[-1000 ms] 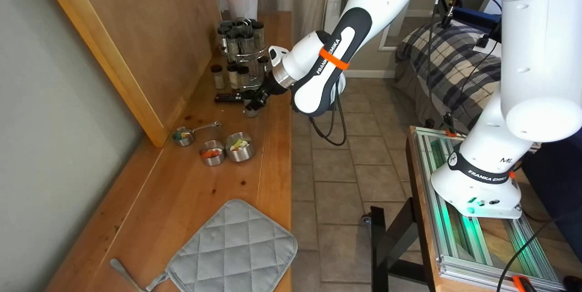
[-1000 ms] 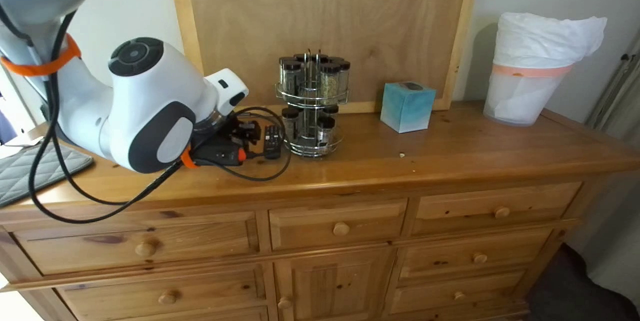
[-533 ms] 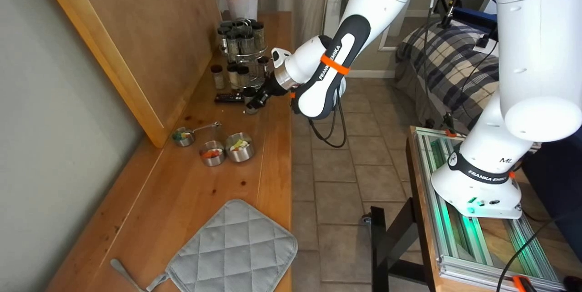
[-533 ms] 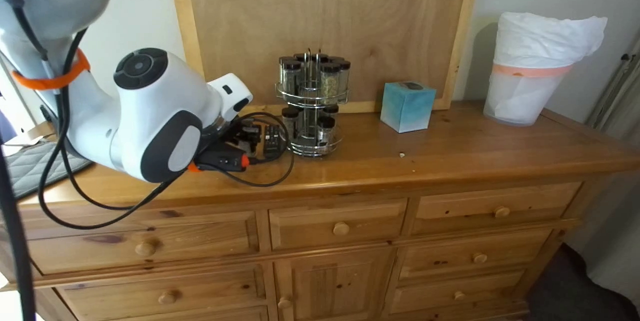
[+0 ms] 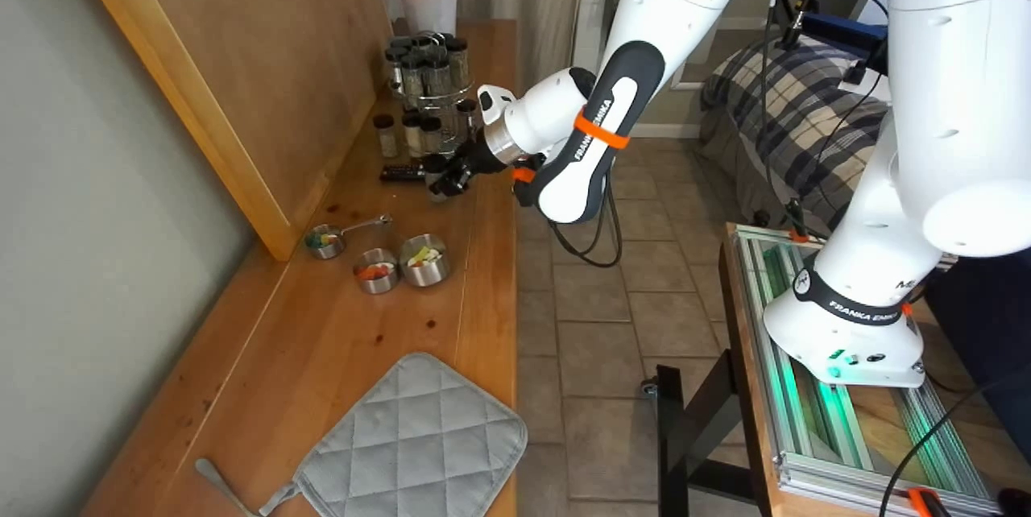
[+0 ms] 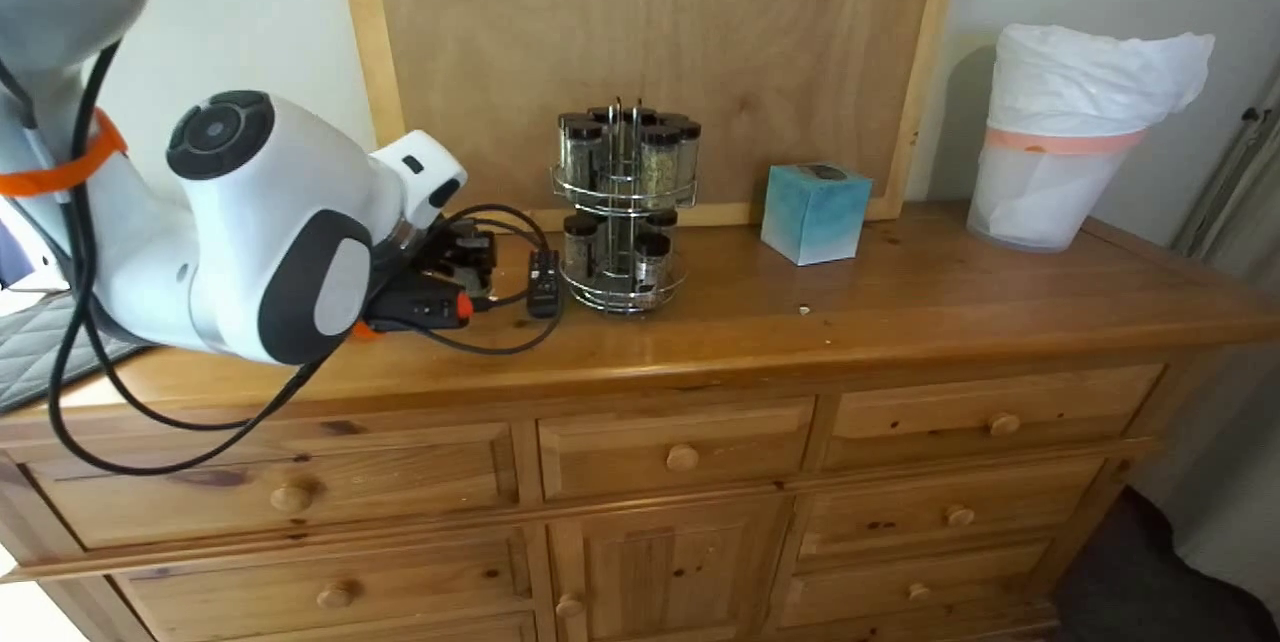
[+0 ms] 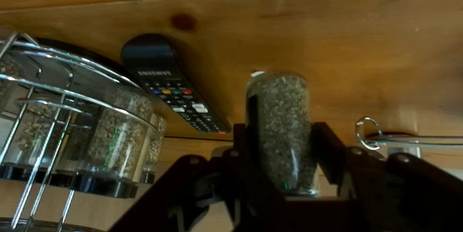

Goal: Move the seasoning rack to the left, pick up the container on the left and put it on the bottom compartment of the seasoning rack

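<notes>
Near the centre of the wrist view, the container (image 7: 280, 127), a clear cylinder of dried seasoning, was clamped in the gripper (image 7: 279, 136), the jaws set against both its sides. In an exterior view it looked roughly upright; whether its base touched the dresser top (image 5: 306, 356) could not be told. The seasoning rack (image 7: 77, 96) filled the left of the wrist view, and the remote (image 7: 177, 85) lay between the two.

The step in hand seemed to be the carry to the bottom compartment (image 6: 622, 304). Done well, it called for a small lift first, enough to pass the remote, then a slow, level approach with the container's top held below the upper tier (image 6: 622, 210). Release wanted to wait until the base stood flat among the jars (image 6: 652, 267).

Counted up: one rack with two tiers; three jars showing in the bottom compartment in an exterior view, those above overlapping too much for a sure number; one remote; three metal cups (image 5: 427, 274), left of centre; one pot holder (image 5: 419, 436), at the bottom; one blue box (image 6: 815, 217), right of centre; one lined bin (image 6: 1055, 192), upper right.
</notes>
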You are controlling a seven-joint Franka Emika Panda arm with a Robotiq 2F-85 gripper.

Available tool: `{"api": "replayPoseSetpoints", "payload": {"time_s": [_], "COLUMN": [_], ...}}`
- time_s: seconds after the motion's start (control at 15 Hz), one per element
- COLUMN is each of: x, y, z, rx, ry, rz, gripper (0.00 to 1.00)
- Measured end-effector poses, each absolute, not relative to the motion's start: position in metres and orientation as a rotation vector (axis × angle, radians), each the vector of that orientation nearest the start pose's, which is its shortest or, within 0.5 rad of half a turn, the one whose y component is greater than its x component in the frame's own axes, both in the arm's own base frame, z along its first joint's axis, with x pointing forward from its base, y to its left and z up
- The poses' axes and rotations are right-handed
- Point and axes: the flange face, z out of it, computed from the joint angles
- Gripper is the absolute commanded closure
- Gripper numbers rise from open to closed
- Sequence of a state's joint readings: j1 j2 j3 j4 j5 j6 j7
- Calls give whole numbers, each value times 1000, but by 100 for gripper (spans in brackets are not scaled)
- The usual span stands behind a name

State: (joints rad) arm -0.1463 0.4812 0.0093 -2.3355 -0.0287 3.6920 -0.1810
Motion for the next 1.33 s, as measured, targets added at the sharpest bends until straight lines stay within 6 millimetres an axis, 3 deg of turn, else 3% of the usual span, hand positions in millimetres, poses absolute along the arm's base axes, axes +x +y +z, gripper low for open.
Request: {"api": "replayPoseSetpoints", "payload": {"time_s": [0.27,0.73,0.8,1.27,1.33], "x": [537,494,490,484,484], "y": [-64,-96,-99,-104,-104], "z": [251,278,280,282,282], "rx": [-2983,-3088,-3100,-3108,-3107], "ry": [-73,163,188,208,208], "rz": [-1413,-1581,-1597,-1619,-1620], "gripper": [77,77,52,52,77]}}
